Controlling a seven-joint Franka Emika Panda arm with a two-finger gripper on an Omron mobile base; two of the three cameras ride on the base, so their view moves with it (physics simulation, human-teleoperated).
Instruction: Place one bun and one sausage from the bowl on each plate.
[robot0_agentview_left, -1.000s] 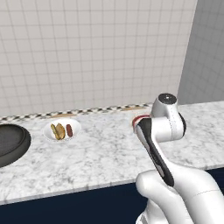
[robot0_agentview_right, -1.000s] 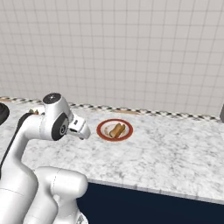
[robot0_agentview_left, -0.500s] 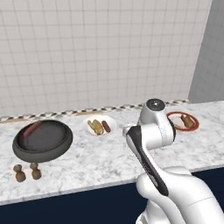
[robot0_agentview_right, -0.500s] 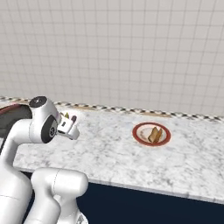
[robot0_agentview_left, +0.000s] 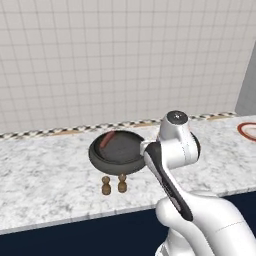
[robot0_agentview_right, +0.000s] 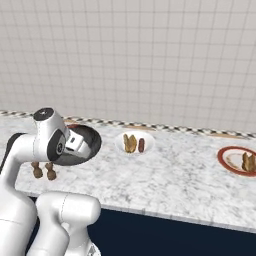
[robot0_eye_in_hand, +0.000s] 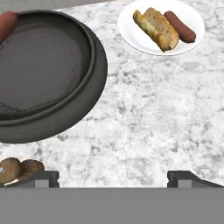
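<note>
Camera slid left; bowl (robot0_agentview_left: 118, 150) centred on marble counter (robot0_agentview_left: 45, 170).

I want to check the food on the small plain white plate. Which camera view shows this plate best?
The hand view: the small plain white plate is close, seen from above, with one bun and one sausage. The right base view shows it small and farther away. In the left base view the arm stands where it would be.

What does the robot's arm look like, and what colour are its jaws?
The arm is smooth, rounded and glossy white, with dark grey-black bands at its joints and a round grey cap on top. No cables show. In the hand view, the gripper has two small dark grey jaws.
</note>
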